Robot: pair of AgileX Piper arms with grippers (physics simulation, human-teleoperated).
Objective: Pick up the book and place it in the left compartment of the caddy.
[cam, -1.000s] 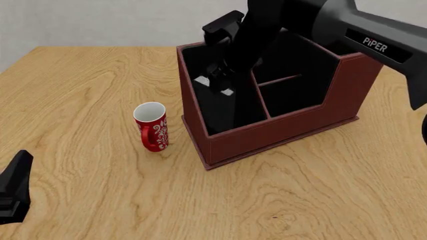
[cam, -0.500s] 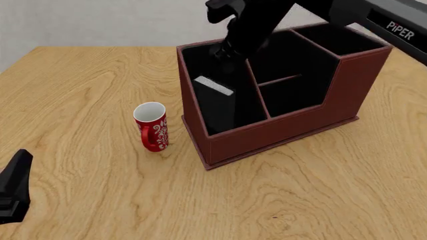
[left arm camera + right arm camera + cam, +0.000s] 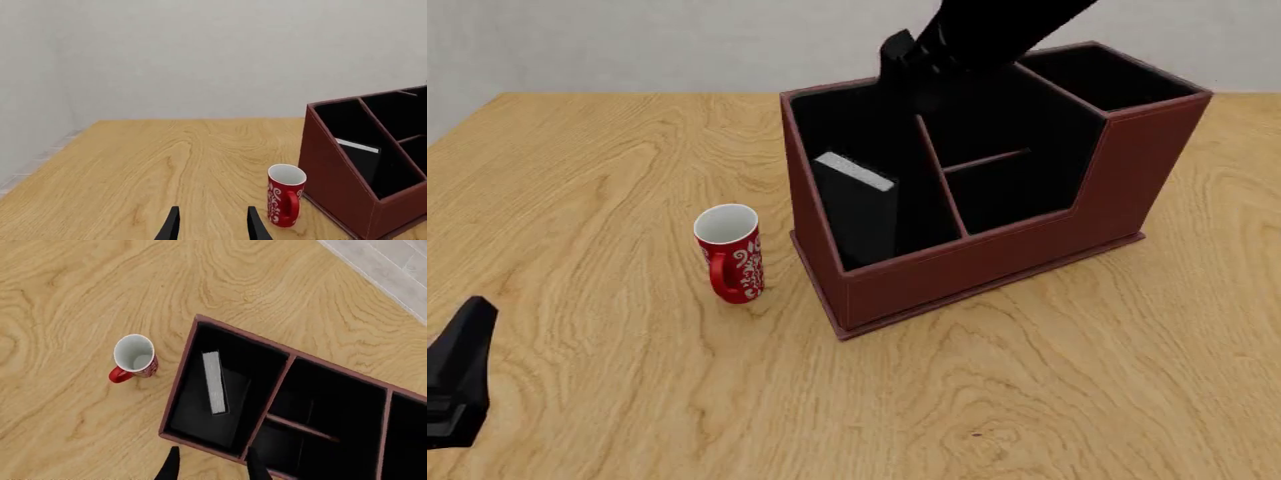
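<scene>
- I see the big dark red-brown leather-look caddy (image 3: 988,255) with black insides standing on the light wooden desk (image 3: 601,160).
- The plain black hardcover book (image 3: 861,205) with white page edges is inside the caddy's left compartment (image 3: 223,390), the long narrow slot on the side next to the mug.
- The book stands on its edge with the white pages facing up, and it leans a little. From above it sits close to the compartment's outer wall.
- Nothing is holding the book.
- My right hand (image 3: 212,467) is up above the caddy, looking straight down into it. Its two fingers are spread apart with nothing between them.
- In the front view the black right arm (image 3: 988,35) hangs over the back of the caddy.
- The red mug (image 3: 730,252) with white swirls stands upright on the desk just beside the caddy's left wall, not touching it.
- My left hand (image 3: 212,225) is low over the desk, well away from the caddy, on the mug's side. Its fingers are apart too, and it holds nothing.
</scene>
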